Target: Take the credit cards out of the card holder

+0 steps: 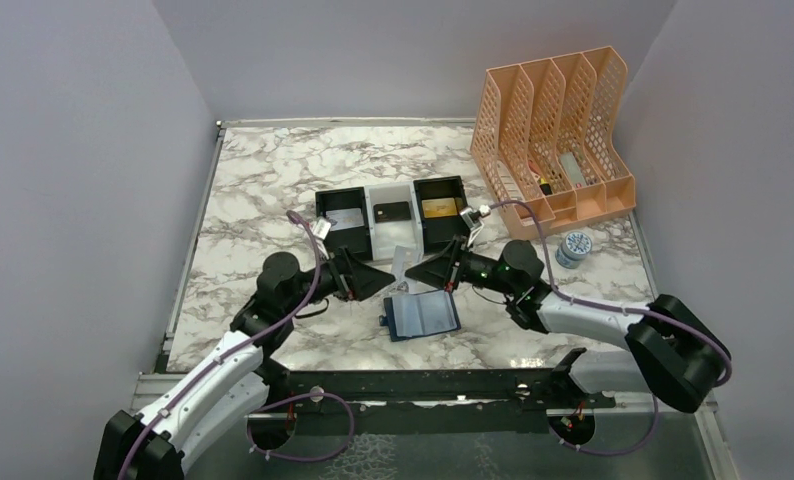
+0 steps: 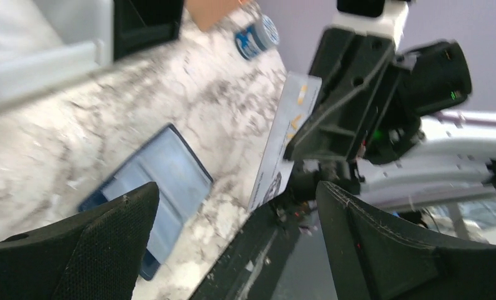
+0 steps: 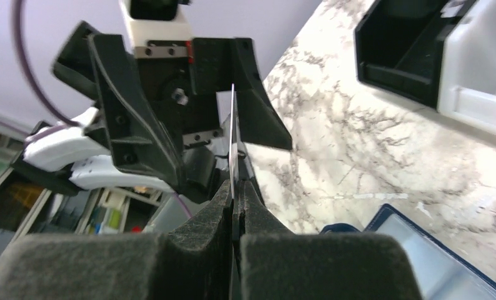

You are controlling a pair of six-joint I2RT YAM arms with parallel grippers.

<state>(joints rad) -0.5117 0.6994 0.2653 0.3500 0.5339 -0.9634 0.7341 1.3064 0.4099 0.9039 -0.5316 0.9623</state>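
Note:
The card holder (image 1: 420,315) lies open on the marble table, pale blue-grey pockets up; it also shows in the left wrist view (image 2: 164,175) and the right wrist view (image 3: 433,262). My right gripper (image 1: 413,277) is shut on a pale credit card (image 3: 233,137), held on edge above the table just behind the holder (image 2: 283,144). My left gripper (image 1: 388,275) is open and empty, its jaws facing the card from the left (image 2: 236,206). A silver card (image 1: 345,218), a dark card (image 1: 391,210) and a gold card (image 1: 436,207) lie in the tray's compartments.
The black-and-white three-compartment tray (image 1: 368,240) stands behind the grippers. A tall peach file rack (image 1: 553,130) stands at the back right, with a small blue-and-white jar (image 1: 574,247) in front of it. The table's front edge is close in front of the holder.

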